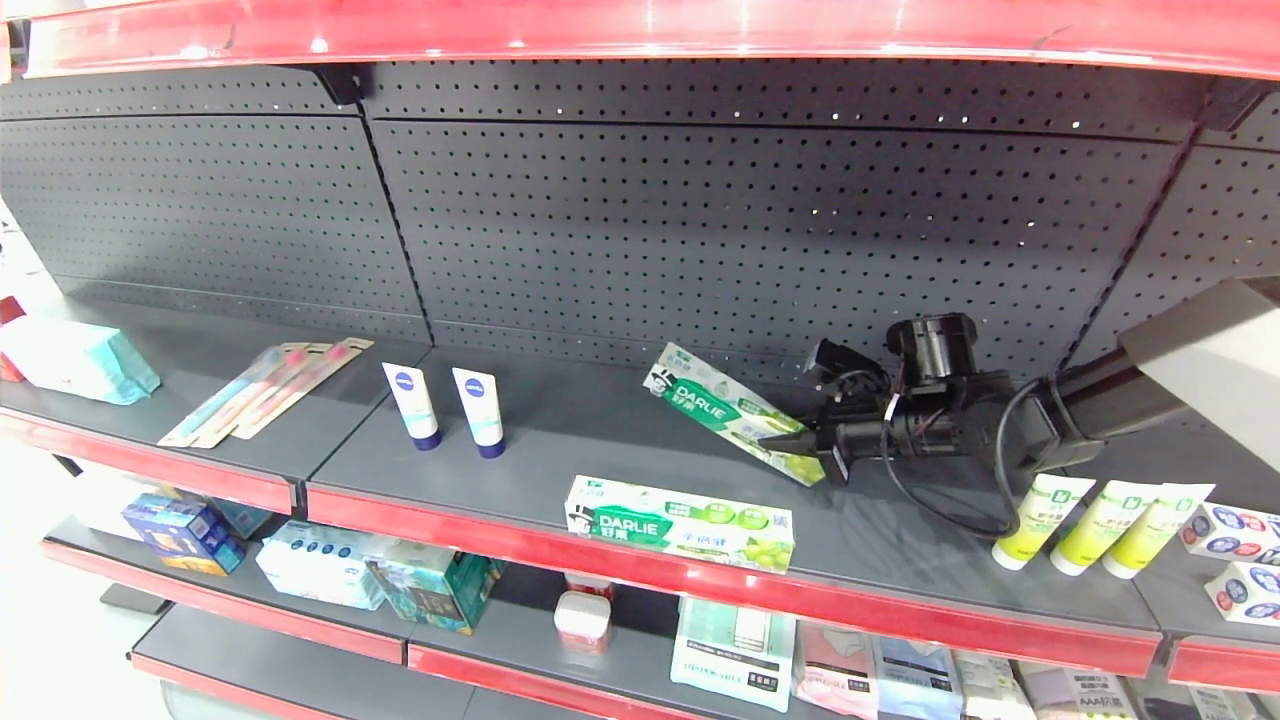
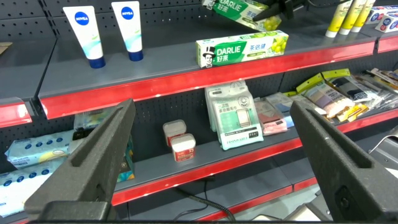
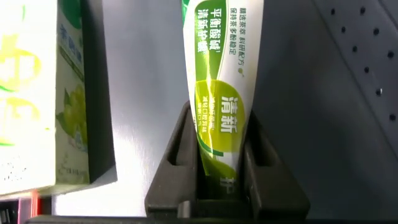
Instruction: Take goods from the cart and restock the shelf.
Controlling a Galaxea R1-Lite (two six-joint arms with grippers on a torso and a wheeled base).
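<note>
The left gripper (image 2: 212, 106) held its two dark fingers (image 2: 93, 158) spread wide apart, with nothing between them. Beyond them, on the upper shelf (image 2: 161, 74), two white tubes (image 2: 87, 34) stood on their blue caps. A front toothpaste box (image 2: 242, 48) lay along the shelf's red edge. Behind it a rear toothpaste box (image 2: 239, 9) was held tilted, its end met by the right gripper (image 2: 273, 9). Yellow-green tubes (image 2: 345, 15) stood further along. One level down sat two small red-and-white boxes (image 2: 177, 140), with a pale green pack (image 2: 233, 115) just beside them.
</note>
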